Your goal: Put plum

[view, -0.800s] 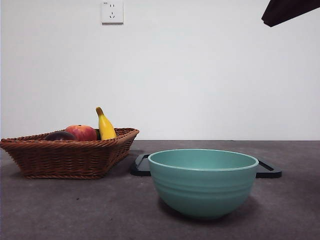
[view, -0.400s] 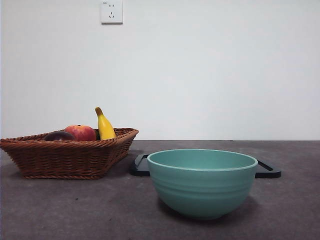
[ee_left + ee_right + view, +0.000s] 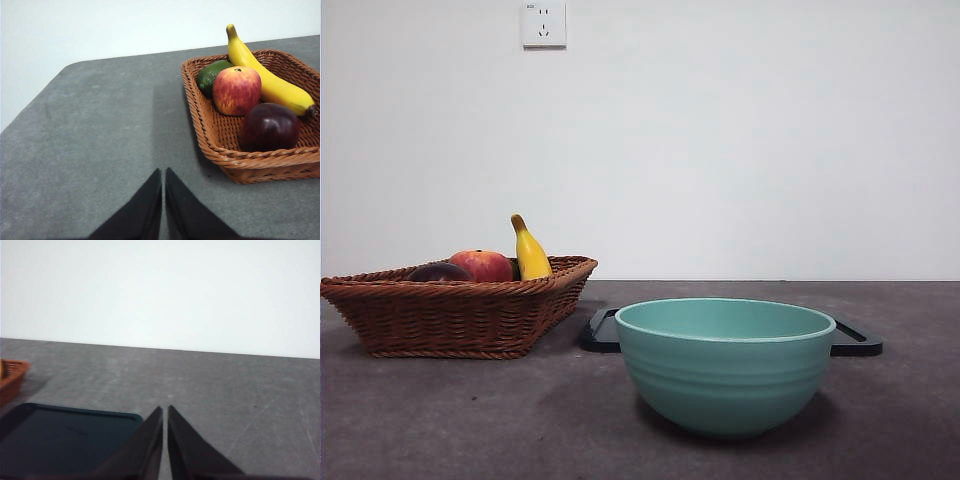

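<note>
Grey table (image 3: 470, 420): matte top, runs back to a white wall (image 3: 740, 140); wall socket (image 3: 544, 23) high on the wall, above the basket.

Wicker basket (image 3: 450, 315): brown, shallow, stands on the table near its left edge in the front view. Holds four fruits.

Teal bowl (image 3: 725, 365): ribbed sides, stands on the table nearest the front camera, well apart from the basket. Inside bottom not visible from this height.

Dark tray (image 3: 855, 340): flat, low rim, lies on the table directly behind the bowl; its ends show on both sides of the bowl. Right wrist view shows one corner of it (image 3: 65, 437), with a corner of the basket just beyond.

Banana (image 3: 267, 75): yellow, lies along the basket's far wall, stem end raised over the rim.

Plum (image 3: 270, 126): very dark maroon, glossy. Sits inside the basket in the corner nearest the left wrist camera, against the wicker wall, touching or just beside the peach. Front view shows only its top over the rim (image 3: 440, 271).

Peach (image 3: 236, 90): red-orange, mid-basket, against the banana.

Green fruit (image 3: 212, 76): dark, partly hidden behind the peach.

Left gripper (image 3: 163, 175): jaws pressed together, nothing between them; over bare table, beside the basket, clear of it.

Right gripper (image 3: 165, 412): jaws closed together, empty; above the table next to the tray's corner.
</note>
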